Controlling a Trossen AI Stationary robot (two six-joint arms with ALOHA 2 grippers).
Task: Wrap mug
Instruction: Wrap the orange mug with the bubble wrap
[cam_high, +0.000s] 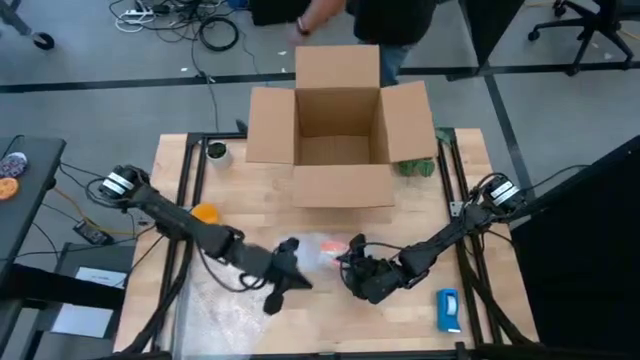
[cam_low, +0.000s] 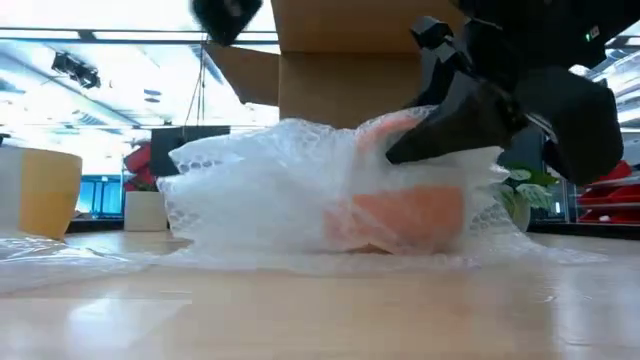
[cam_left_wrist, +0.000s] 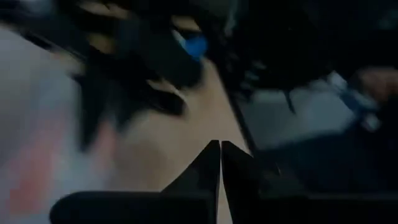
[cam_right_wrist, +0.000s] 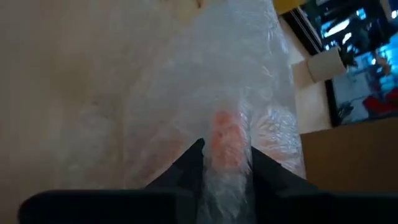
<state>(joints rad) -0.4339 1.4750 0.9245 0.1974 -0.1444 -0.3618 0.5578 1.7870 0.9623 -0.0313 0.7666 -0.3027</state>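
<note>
The orange mug (cam_low: 405, 212) lies on the table under a sheet of clear bubble wrap (cam_low: 270, 190) that is heaped over it; its orange also shows through the wrap in the high view (cam_high: 356, 241). My right gripper (cam_high: 352, 262) is shut on the wrap at the mug's right side. My left gripper (cam_high: 285, 265) hangs shut and touching nothing above the wrap's left part, its closed fingertips (cam_left_wrist: 219, 155) over bare table. The wrap's edges lie spread on the wood. My right gripper pinches a bunched ridge of bubble wrap (cam_right_wrist: 227, 146) between its two fingers, with orange showing through right there; whether the mug's wall is also between them I cannot tell. The fingers (cam_low: 415, 145) slant down from the table's right side. Wrap and mug rest on the table.
An open cardboard box (cam_high: 338, 130) stands at the far middle of the table. An orange-and-white cup stands at the left, a blue-and-white object (cam_high: 448, 310) at the near right, and small plants (cam_high: 415, 166) by the box. A person stands beyond the box.
</note>
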